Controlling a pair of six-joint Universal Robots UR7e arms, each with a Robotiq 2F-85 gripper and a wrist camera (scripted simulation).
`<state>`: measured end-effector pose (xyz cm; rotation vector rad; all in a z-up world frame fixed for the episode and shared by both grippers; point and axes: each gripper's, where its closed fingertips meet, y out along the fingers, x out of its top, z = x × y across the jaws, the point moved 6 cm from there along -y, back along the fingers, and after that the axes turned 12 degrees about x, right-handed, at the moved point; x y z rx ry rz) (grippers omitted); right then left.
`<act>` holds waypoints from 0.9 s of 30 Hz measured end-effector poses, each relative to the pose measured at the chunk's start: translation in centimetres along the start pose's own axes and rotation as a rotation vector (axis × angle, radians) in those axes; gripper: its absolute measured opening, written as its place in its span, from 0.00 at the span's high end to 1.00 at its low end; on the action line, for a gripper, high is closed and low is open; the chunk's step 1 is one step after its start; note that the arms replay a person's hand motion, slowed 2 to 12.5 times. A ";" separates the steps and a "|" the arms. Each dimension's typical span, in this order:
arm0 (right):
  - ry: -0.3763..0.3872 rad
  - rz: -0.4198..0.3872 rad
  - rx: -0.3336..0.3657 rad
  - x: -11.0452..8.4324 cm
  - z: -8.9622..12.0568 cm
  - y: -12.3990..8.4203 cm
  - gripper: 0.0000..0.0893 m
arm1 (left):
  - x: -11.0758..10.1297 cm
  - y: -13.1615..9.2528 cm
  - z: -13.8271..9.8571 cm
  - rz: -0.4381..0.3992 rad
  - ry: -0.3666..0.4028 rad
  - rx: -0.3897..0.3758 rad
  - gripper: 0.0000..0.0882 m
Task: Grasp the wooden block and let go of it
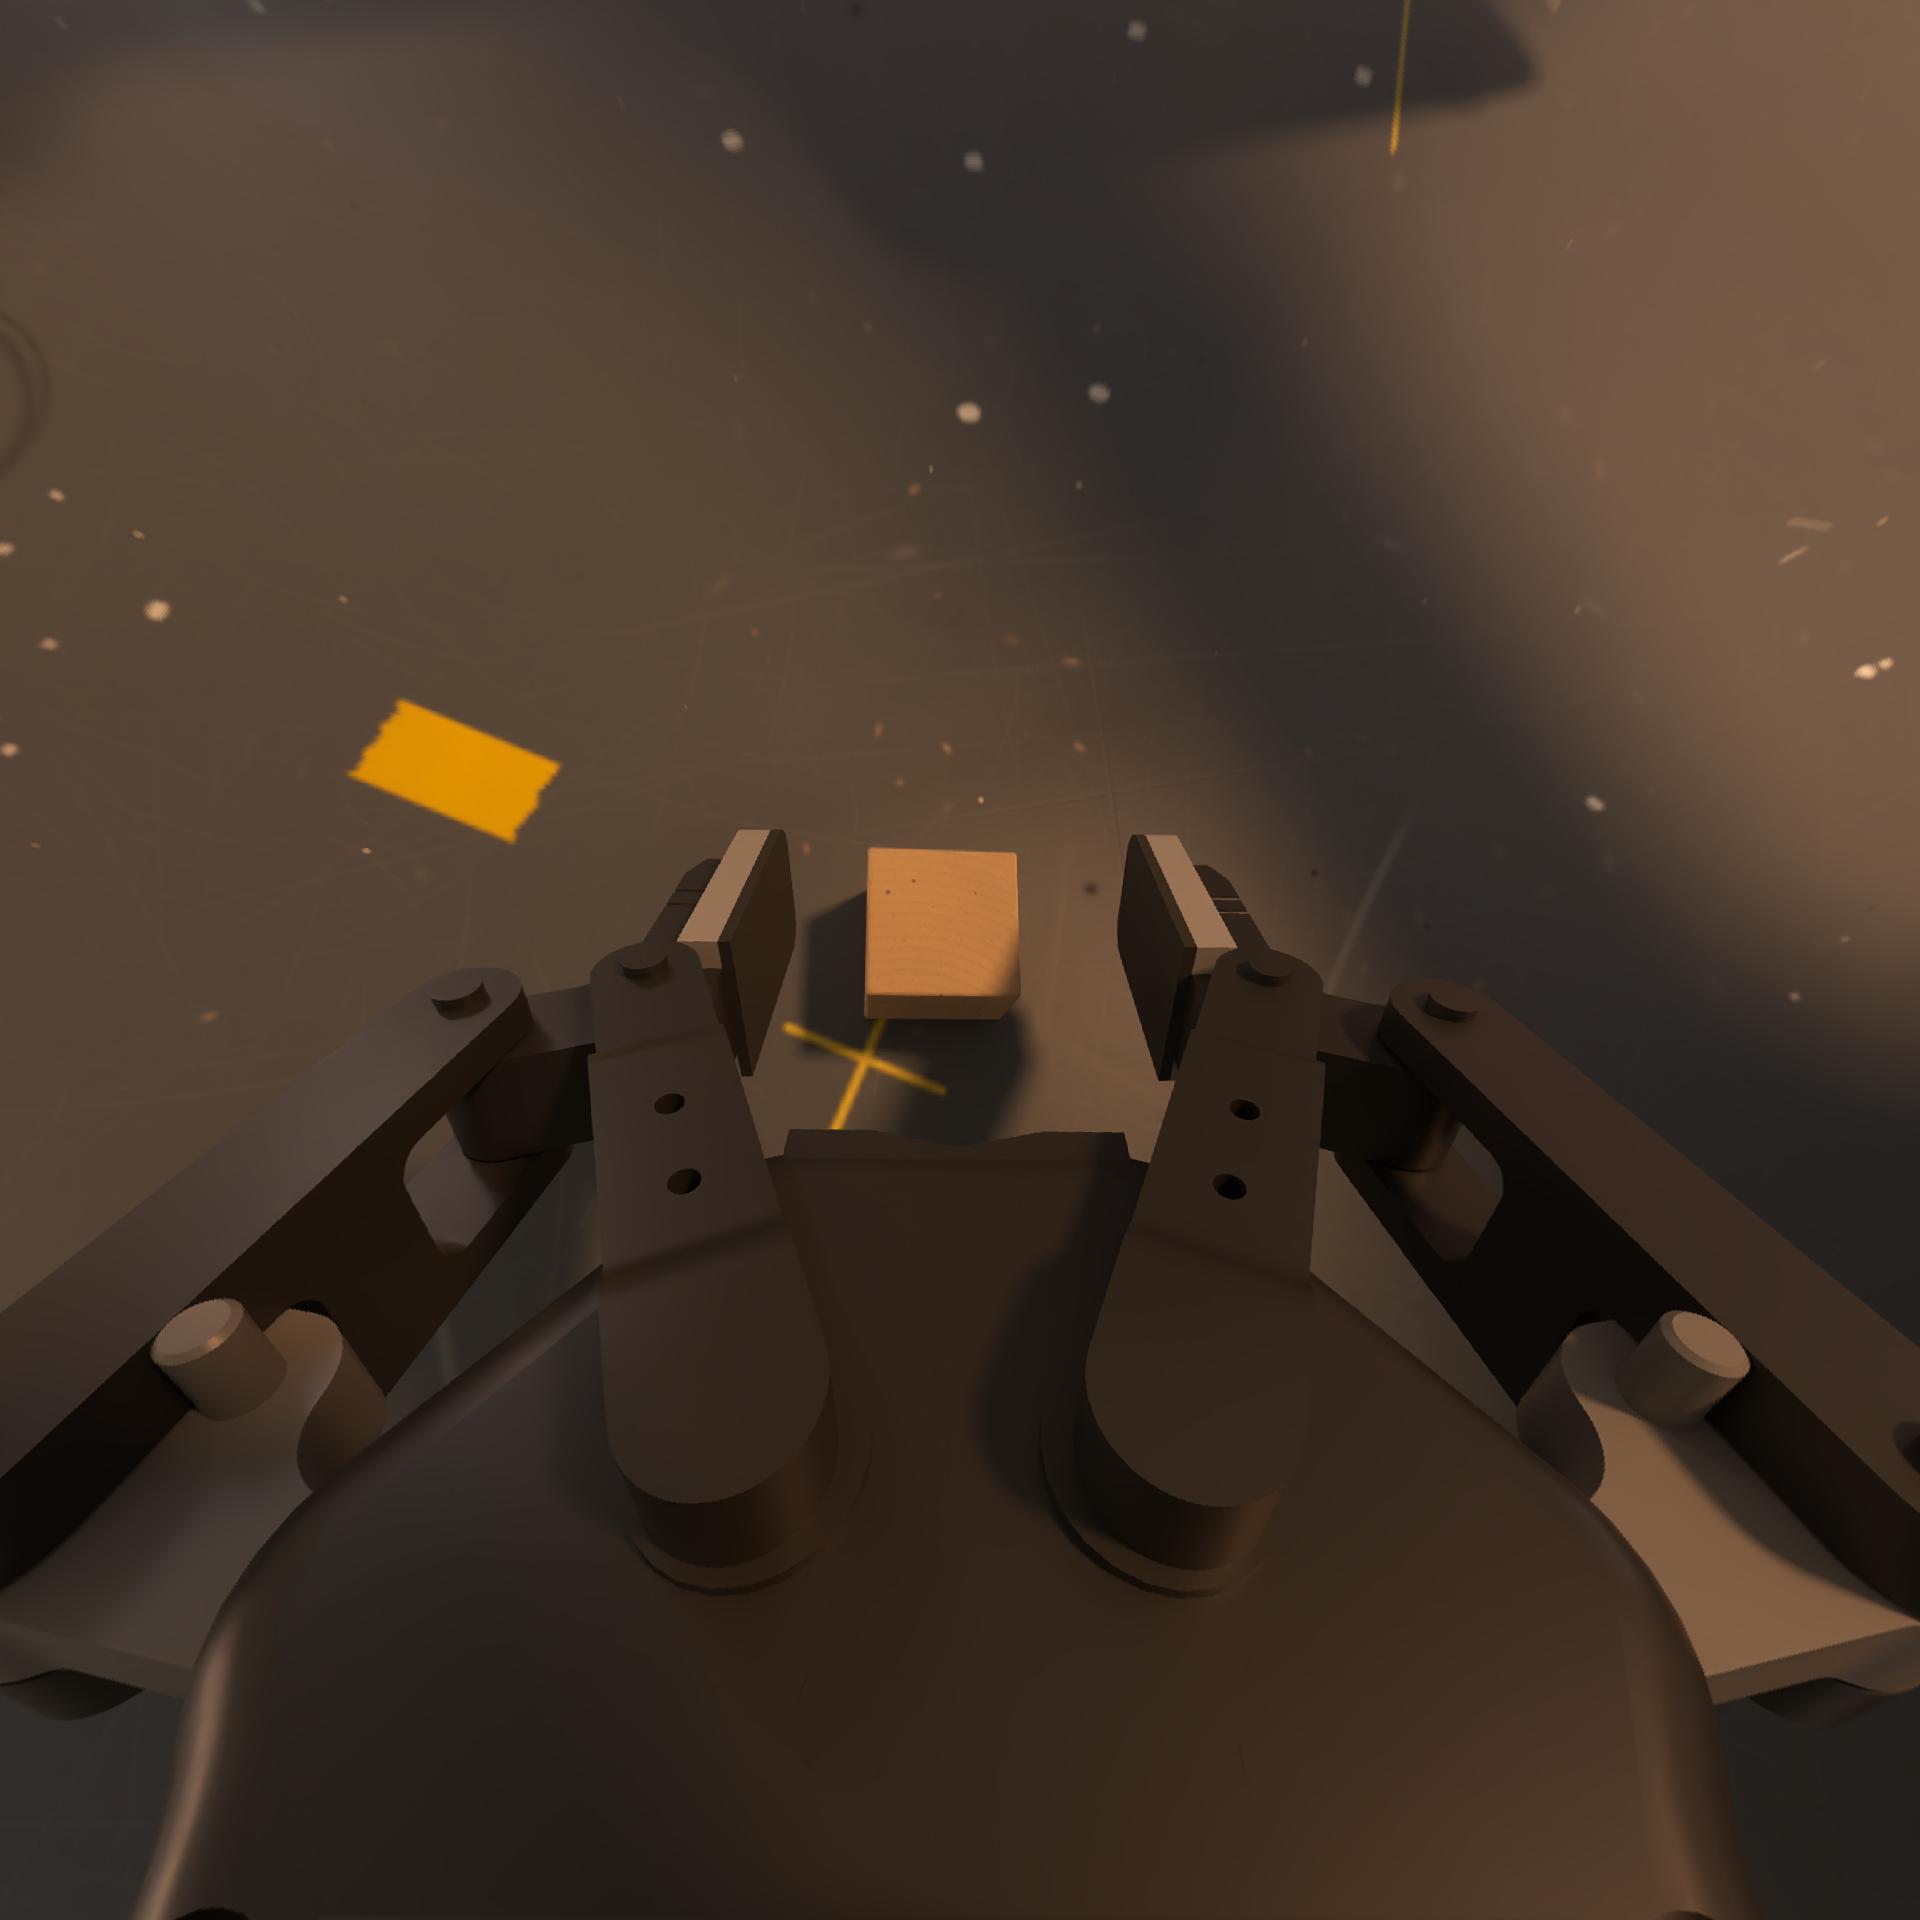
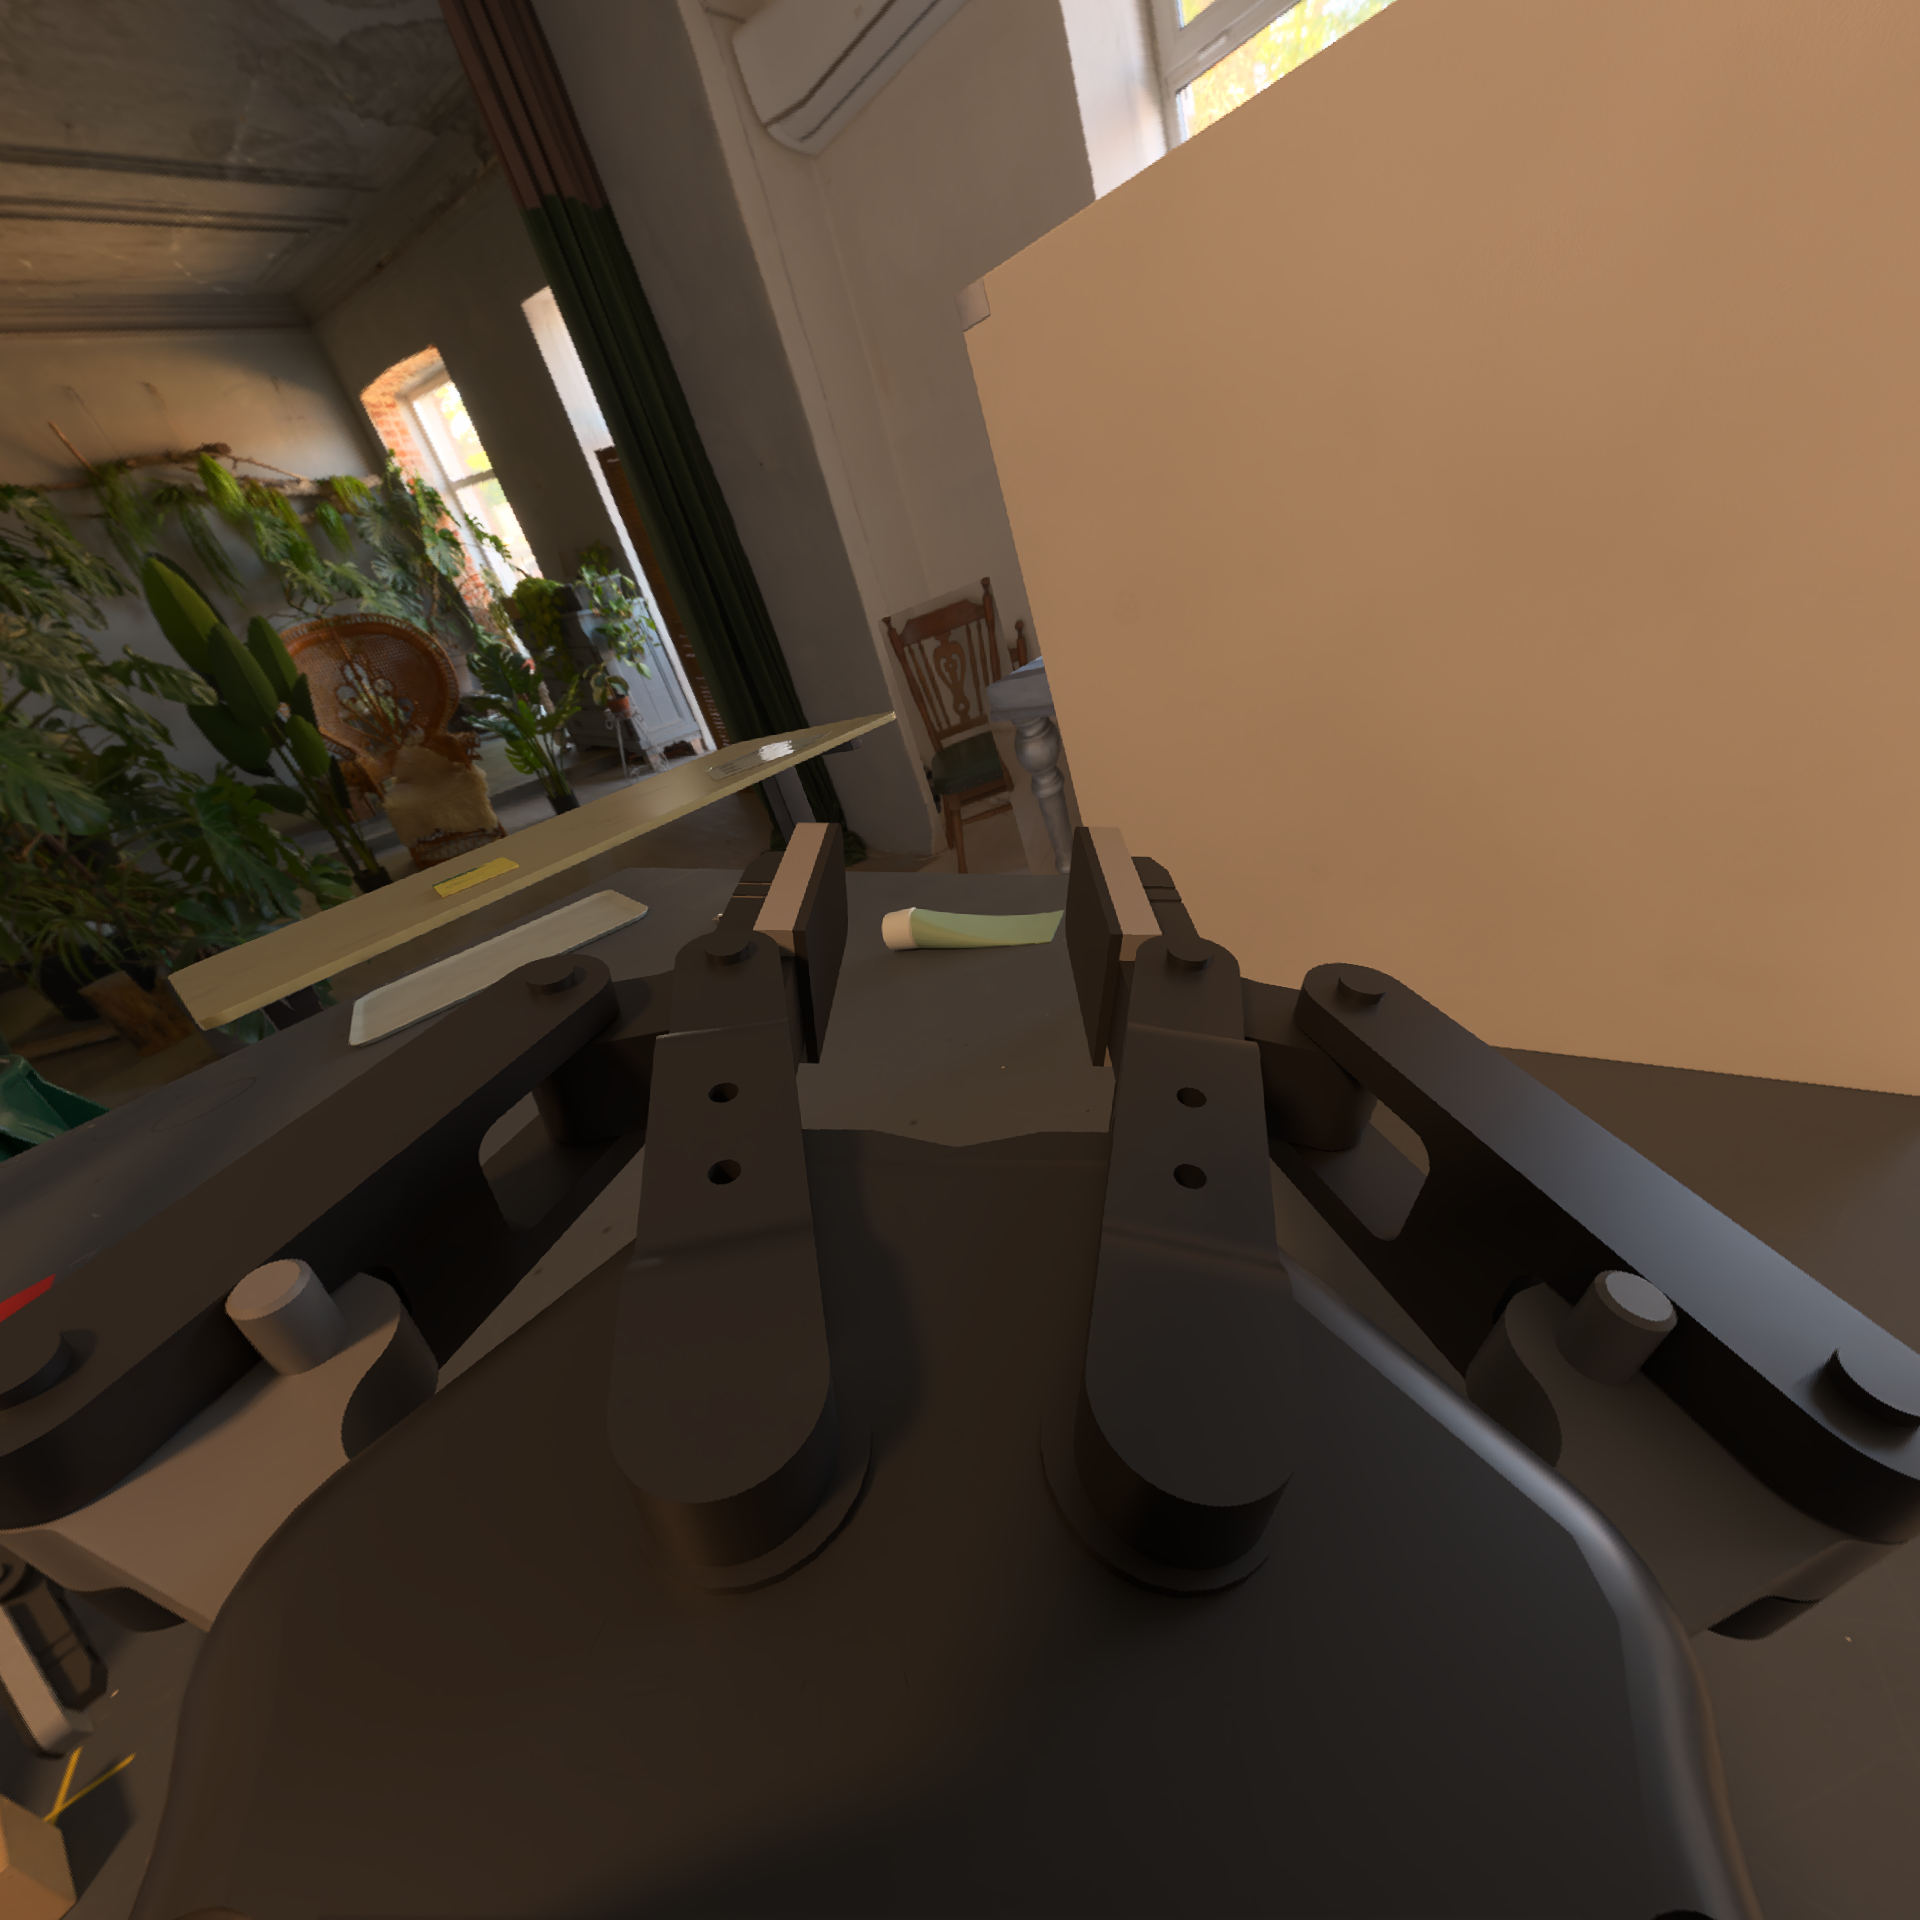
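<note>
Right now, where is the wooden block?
In the left wrist view the wooden block lies on the dark table, between the open left end effector fingers, touching neither, just beyond a yellow cross mark.

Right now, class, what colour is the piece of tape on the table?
Orange-yellow tape, seen best in the left wrist view.
</note>
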<state>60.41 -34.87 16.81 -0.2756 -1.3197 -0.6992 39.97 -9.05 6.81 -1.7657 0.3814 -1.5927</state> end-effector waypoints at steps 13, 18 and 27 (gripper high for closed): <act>-0.026 0.096 -0.015 -0.8 -0.3 0.3 0.53 | 2.2 -3.3 4.0 -0.151 -0.049 0.048 0.32; -0.059 0.148 -0.033 -1.3 -0.3 0.6 0.54 | 2.6 -4.0 6.8 -0.192 -0.037 0.145 0.32; -0.102 0.228 -0.044 -2.4 -0.2 1.2 0.56 | 1.9 -4.5 12.6 -0.238 -0.114 0.260 0.32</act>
